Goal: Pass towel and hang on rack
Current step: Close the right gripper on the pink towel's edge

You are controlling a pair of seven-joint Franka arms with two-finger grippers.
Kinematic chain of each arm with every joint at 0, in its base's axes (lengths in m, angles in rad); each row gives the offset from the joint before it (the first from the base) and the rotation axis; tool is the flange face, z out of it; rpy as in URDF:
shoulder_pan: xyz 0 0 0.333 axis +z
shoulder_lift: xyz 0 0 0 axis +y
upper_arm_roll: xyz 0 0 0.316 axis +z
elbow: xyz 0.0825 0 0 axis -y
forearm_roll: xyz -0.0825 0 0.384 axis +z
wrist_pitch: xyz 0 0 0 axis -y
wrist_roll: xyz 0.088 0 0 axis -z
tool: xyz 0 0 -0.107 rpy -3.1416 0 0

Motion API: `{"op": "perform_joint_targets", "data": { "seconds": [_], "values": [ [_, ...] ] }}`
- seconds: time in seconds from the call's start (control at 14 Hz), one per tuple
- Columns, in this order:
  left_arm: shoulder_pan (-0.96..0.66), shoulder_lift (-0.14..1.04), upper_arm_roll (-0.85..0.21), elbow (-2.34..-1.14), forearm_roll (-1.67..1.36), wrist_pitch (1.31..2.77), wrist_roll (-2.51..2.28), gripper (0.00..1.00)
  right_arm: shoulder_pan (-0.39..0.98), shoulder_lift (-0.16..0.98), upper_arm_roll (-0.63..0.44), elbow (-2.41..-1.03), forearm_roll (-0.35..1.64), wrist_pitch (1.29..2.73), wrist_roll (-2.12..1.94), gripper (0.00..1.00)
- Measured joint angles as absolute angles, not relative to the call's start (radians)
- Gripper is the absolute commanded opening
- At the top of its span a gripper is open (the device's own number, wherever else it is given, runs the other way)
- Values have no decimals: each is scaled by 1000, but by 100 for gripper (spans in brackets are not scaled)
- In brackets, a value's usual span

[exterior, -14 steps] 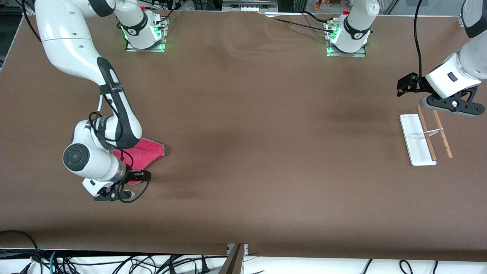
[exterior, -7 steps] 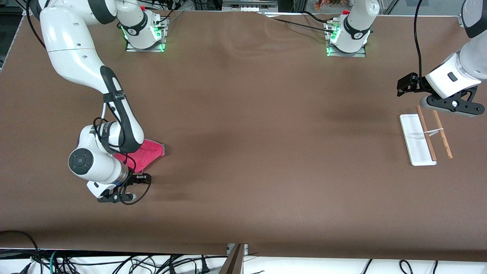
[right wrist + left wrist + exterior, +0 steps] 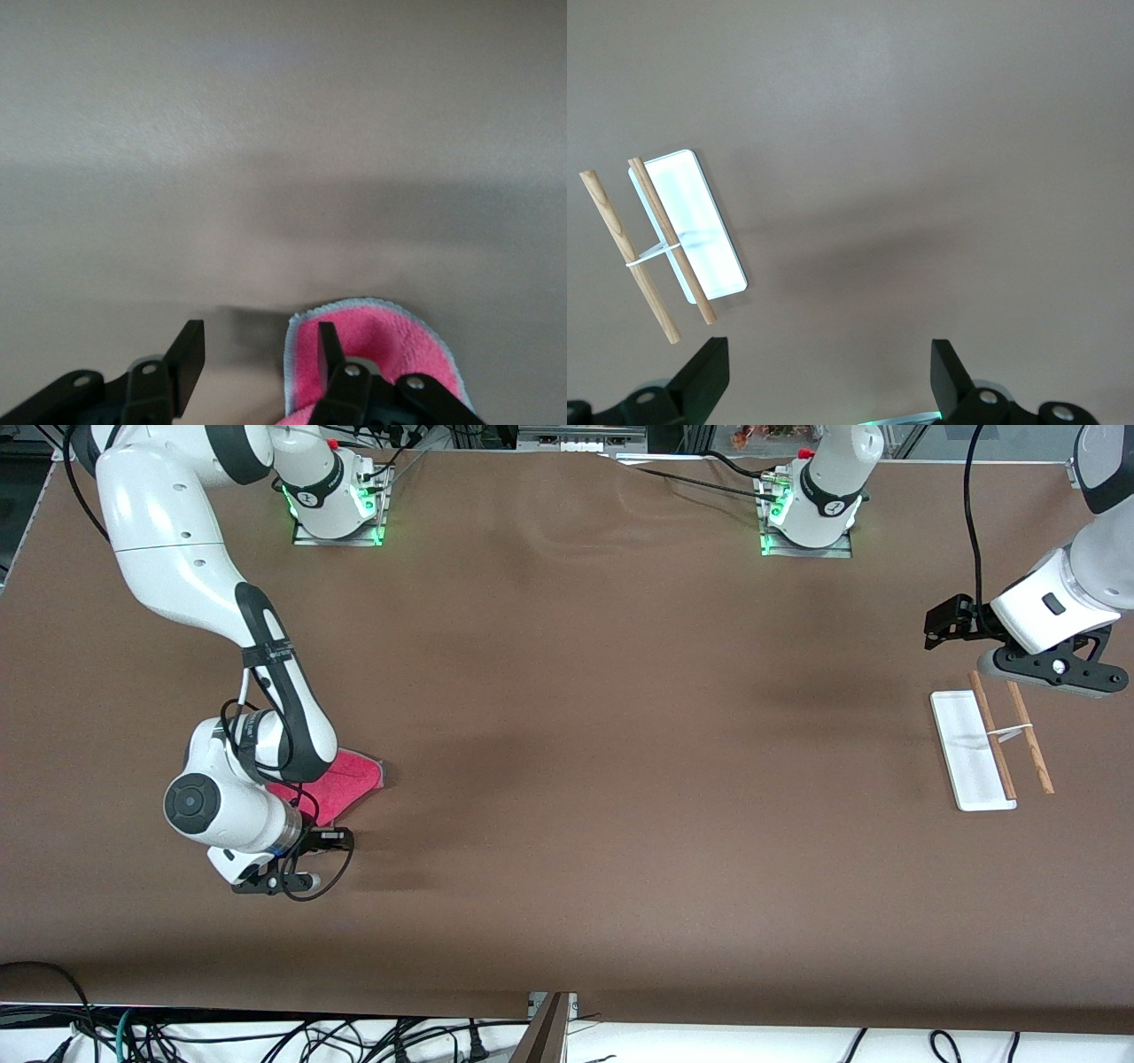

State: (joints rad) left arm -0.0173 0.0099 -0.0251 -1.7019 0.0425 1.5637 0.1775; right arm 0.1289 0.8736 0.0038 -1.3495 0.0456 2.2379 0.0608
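- Towel [image 3: 341, 781] lies on the table at the right arm's end; we see no lift yet.
- Right gripper [image 3: 257, 359] is down at its edge, fingers apart, one on the cloth.
- Left gripper [image 3: 828, 376] waits wide open above the rack [image 3: 972, 751], which hangs bare.
- Grasp, pass and hanging all remain, we judge.

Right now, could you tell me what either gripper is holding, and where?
Nothing is held yet. The right gripper straddles the towel's edge with its jaws apart; the left gripper is open and empty.

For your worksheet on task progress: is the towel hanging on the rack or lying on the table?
Lying on the table: the towel rests flat beneath the right arm, and the rack has bare rods.
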Motion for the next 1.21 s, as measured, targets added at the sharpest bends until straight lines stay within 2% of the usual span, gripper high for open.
{"op": "perform_joint_targets", "data": {
  "seconds": [0.43,0.86,1.0,1.14,1.21],
  "values": [
    [-17,10,-25,-1702,43,1564,177,100,113,875,3,-1355,46,2238,58,54],
    [-11,10,-25,-1702,43,1551,177,100,112,890,3,-1357,57,2242,58,53],
    [-11,10,-25,-1702,43,1543,177,100,112,895,3,-1357,58,2249,58,43],
    [-11,10,-25,-1702,43,1538,177,100,111,896,3,-1356,58,2252,56,17],
    [-11,10,-25,-1702,43,1536,177,100,109,896,2,-1356,58,2252,53,0]
  ]
}}
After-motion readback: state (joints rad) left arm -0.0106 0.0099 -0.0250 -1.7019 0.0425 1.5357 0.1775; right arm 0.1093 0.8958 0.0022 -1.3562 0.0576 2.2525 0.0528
